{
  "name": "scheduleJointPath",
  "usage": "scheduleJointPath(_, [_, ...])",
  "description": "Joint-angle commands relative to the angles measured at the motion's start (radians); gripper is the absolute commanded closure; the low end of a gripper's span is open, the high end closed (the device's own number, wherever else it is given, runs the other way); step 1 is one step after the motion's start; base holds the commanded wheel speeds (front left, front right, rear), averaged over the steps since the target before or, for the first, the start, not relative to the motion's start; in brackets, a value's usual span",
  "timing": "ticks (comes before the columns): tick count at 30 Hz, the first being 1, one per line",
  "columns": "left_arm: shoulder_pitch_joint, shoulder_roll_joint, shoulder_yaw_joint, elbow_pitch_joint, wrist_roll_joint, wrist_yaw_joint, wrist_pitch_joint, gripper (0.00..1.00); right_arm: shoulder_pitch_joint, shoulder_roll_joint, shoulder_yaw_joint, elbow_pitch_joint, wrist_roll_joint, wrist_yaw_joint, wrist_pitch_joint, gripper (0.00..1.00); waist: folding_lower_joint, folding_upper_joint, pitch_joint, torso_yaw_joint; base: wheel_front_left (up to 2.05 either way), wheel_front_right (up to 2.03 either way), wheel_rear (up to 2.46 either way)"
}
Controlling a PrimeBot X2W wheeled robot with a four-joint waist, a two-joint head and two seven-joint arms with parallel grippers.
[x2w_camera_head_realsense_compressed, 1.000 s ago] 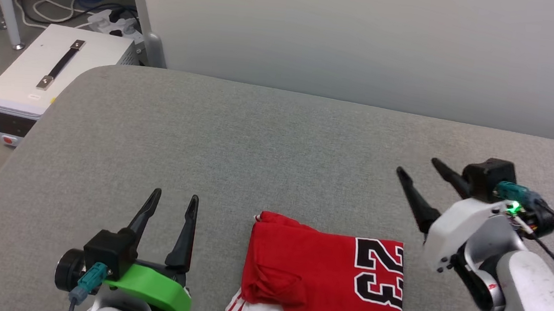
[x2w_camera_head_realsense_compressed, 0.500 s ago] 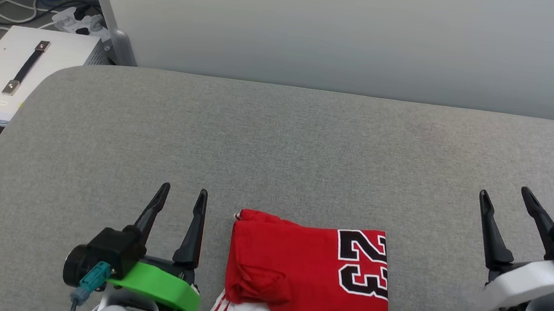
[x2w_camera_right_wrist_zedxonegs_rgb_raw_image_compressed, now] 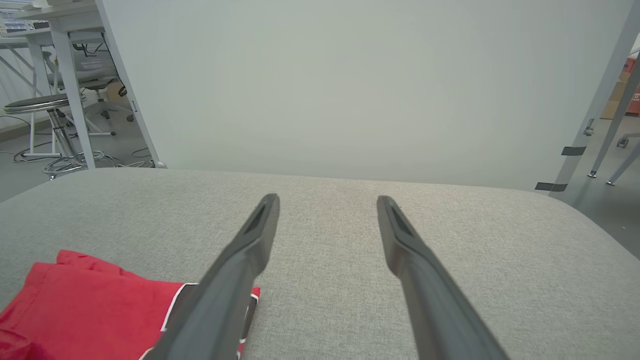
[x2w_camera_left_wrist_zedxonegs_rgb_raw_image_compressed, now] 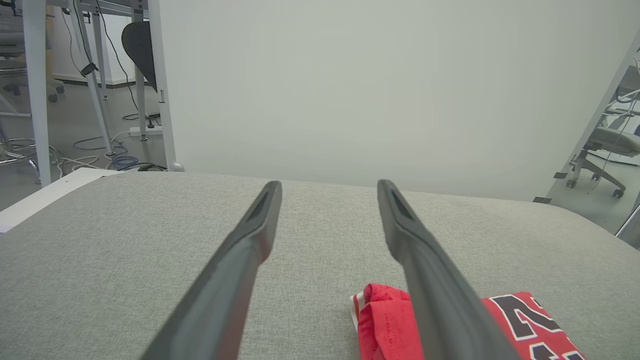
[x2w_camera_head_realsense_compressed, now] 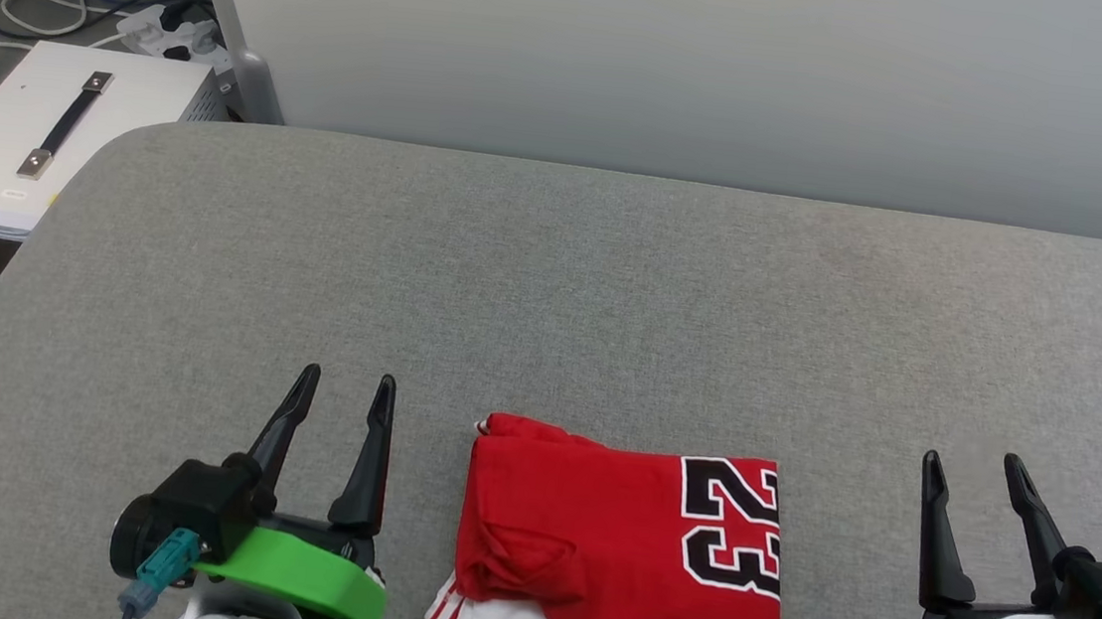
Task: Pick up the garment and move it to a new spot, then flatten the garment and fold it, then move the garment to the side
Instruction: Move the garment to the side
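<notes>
- Far left, off the grey fabric-covered counter (x2w_camera_head_realsense_compressed: 554,280), a white box with a black strap handle (x2w_camera_head_realsense_compressed: 57,137) sits on the floor, well clear of the action
- Next, the left end effector on its green mount (x2w_camera_head_realsense_compressed: 348,377): two long dark fingers spread apart with nothing between them, just left of the cloth and pointing away from the robot
- Centre stage is the red jersey-style garment with a black, white-outlined "23" (x2w_camera_head_realsense_compressed: 591,532), lying folded flat at the near edge of the counter, between the two end effectors and closer to the left one
- Which way it points: the "23" lies on its side along the right edge, the 2 farther off and the 3 nearer, so the tops of the digits face right; a white sleeve with striped trim pokes out at the near-left corner
- Long axis? The near edge runs off the bottom of the head view, so I can't call it; the part that shows is roughly square, a touch wider left to right
- Over to the right end effector on its white mount (x2w_camera_head_realsense_compressed: 971,459): fingers parted, empty, well apart from the garment's right edge
- My read: the folding looks done, and the move to the side is what's left
- To do it well, come in low on the left and right edges together, pinch through every layer, then keep both sides level and travel in step; the puckered left portion and the loose sleeve are what could spill the fold open
</notes>
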Motion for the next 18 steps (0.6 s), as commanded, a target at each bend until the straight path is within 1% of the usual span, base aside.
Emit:
scheduleJointPath(1, [0.013, -0.008, 0.002, -0.004, 0.001, -0.003, -0.006, 0.00, 0.010, 0.005, 0.003, 0.005, -0.007, -0.001, -0.008, 0.00, 0.0000, -0.0001, 0.001, 0.001, 0.00, 0.00, 0.00])
scheduleJointPath(11, [0.008, -0.012, 0.002, -0.009, 0.005, -0.003, -0.006, 0.00, -0.005, 0.012, 0.000, 0.001, -0.003, -0.001, 0.015, 0.00, 0.0000, -0.0001, 0.012, 0.006, 0.00, 0.00, 0.00])
scheduleJointPath(13, [0.005, -0.012, 0.001, -0.011, 0.006, -0.003, -0.006, 0.00, -0.009, 0.013, 0.013, -0.003, 0.032, -0.001, 0.031, 0.00, 0.0000, -0.0001, 0.016, 0.007, 0.00, 0.00, 0.00])
scheduleJointPath(15, [0.003, -0.013, 0.000, -0.016, 0.008, -0.003, -0.006, 0.00, -0.010, 0.004, 0.041, -0.002, 0.071, -0.001, 0.095, 0.00, 0.0000, -0.0001, 0.020, 0.008, 0.00, 0.00, 0.00])
scheduleJointPath(17, [0.001, -0.013, 0.001, -0.021, 0.009, -0.003, -0.006, 0.00, -0.017, -0.016, 0.075, -0.006, 0.122, -0.001, 0.200, 0.00, 0.0000, -0.0001, 0.026, 0.009, 0.00, 0.00, 0.00])
scheduleJointPath(18, [-0.001, -0.013, 0.001, -0.021, 0.010, -0.003, -0.006, 0.00, -0.021, -0.031, 0.095, -0.011, 0.148, -0.001, 0.276, 0.00, 0.0000, -0.0001, 0.030, 0.010, 0.00, 0.00, 0.00])
